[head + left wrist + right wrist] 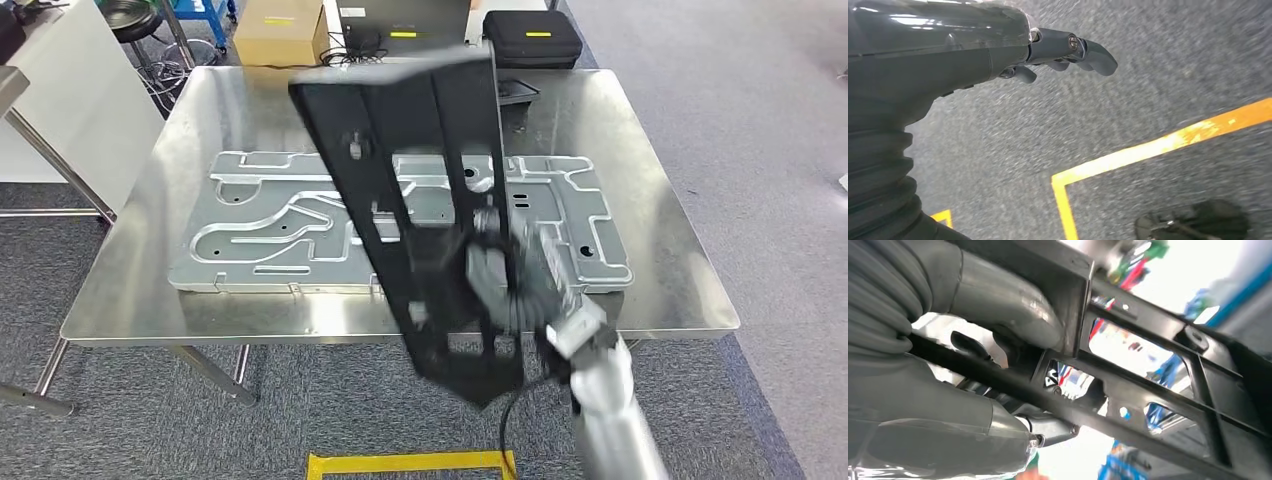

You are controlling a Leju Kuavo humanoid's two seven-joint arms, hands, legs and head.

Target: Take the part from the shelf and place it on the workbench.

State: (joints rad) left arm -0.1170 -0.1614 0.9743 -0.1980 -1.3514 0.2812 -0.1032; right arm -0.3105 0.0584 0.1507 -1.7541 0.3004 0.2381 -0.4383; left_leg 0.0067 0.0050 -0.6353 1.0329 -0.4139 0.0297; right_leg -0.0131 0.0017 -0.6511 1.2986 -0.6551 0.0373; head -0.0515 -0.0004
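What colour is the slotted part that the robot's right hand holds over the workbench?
Black; the part in the right hand shows best in the head view.

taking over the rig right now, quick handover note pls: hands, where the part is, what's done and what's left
Right hand: grips the black part near its lower end, thumb and fingers through its openings.
Left hand: holds nothing, hangs over grey carpet with yellow floor tape.
Part: in the air, tilted, over the near side of the metal workbench; not set down. A silver stamped panel already lies flat on the bench under it.
Done: part is off the shelf and carried to the bench.
Left: lower it onto the bench, probably on or beside the panel, and let go.
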